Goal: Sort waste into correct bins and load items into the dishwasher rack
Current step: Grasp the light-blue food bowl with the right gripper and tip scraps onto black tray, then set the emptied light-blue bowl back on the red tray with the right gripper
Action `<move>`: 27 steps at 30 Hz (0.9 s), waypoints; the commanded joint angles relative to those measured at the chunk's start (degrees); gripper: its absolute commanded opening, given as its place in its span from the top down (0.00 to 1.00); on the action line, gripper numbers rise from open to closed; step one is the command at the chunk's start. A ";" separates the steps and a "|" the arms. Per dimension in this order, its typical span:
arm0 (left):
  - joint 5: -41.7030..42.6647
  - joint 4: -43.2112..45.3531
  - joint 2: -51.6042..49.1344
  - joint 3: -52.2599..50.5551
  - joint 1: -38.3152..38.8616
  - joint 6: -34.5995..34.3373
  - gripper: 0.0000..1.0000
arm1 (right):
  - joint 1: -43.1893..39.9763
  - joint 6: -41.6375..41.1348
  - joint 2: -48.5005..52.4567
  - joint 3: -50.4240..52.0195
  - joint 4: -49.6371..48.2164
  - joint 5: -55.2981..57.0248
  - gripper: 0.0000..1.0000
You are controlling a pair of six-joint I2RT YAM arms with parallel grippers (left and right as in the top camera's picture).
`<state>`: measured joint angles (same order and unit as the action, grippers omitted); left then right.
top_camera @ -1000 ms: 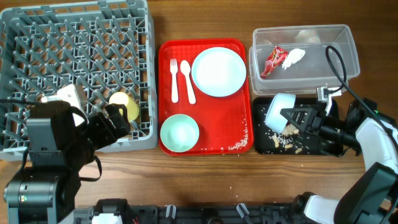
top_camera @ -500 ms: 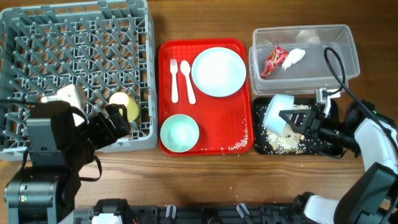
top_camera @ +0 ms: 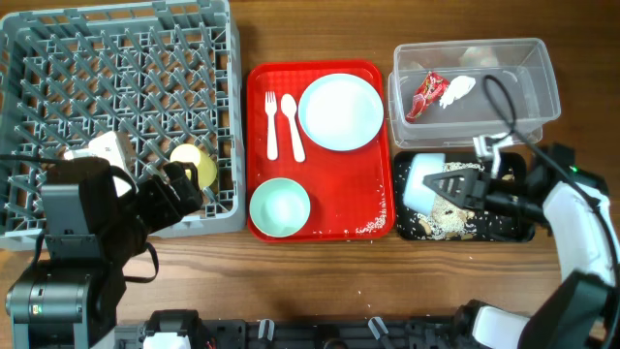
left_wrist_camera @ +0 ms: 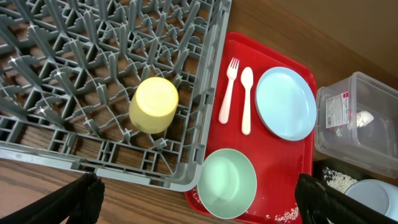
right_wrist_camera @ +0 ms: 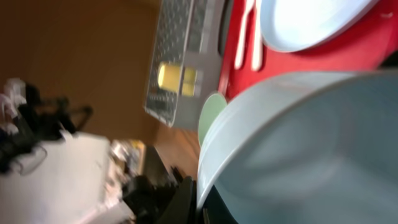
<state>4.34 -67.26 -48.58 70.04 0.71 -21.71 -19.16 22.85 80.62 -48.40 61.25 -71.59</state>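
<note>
Overhead: at 3 o'clock the light blue bowl (top_camera: pixel 423 180) is pinched by the right claw (top_camera: pixel 453 186), tipped over the black tray (top_camera: pixel 509 232). Left wrist: the left claw (left_wrist_camera: pixel 196 185) is spread (yellow cup (left_wrist_camera: pixel 153 104) in rack (left_wrist_camera: pixel 208 106)). Right wrist: the bowl is seen close.

Checking in from the remote station: I'm looking at the red serving tray (top_camera: pixel 339 184) lying flat on the wooden table (top_camera: pixel 320 281), about mid-table in the overhead view, with its long sides running top to bottom. The left wrist view is catching the tray (left_wrist_camera: pixel 283 162) too, and its raised rim and rounded corners are showing nicely, with brown tabletop (left_wrist_camera: pixel 37 186) peeking in at the lower left. The right wrist view is only giving me a blurry red sliver (right_wrist_camera: pixel 370 37) of it.
</note>
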 commanded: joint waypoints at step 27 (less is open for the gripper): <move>-0.35 0.35 0.11 0.81 0.20 0.46 0.00 | 55.89 -43.58 -3.08 -18.34 -20.65 69.88 0.35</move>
<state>4.34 -67.11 -48.58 70.04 0.71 -21.71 36.67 -23.77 85.78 -61.43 38.61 -5.45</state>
